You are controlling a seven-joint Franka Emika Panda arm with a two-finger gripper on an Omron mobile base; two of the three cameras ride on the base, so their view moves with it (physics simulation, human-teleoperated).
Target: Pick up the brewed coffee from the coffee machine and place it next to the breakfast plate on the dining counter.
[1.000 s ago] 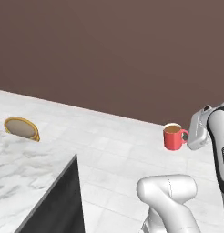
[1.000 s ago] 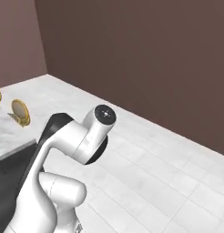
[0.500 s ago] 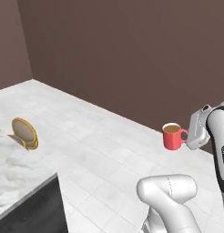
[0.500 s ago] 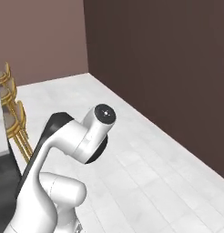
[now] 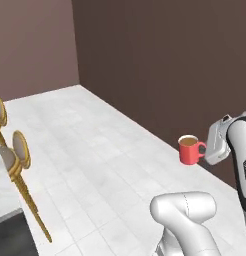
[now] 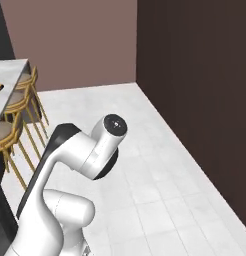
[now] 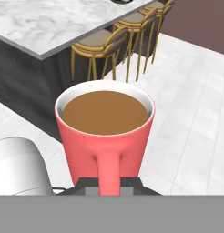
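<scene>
At the left of the left base view stand the yellow-legged stools (image 5: 20, 165); to the right the gripper (image 5: 207, 150) holds the red coffee mug (image 5: 190, 149) by its handle, above the floor. Pickup is done; placing beside the breakfast plate on the surface (image 7: 50, 22) remains.

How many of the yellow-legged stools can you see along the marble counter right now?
3 in the hand view, in a row along the marble counter's edge behind the red mug: nearest, middle, farthest cut off by the frame. More may be hidden beyond.
</scene>
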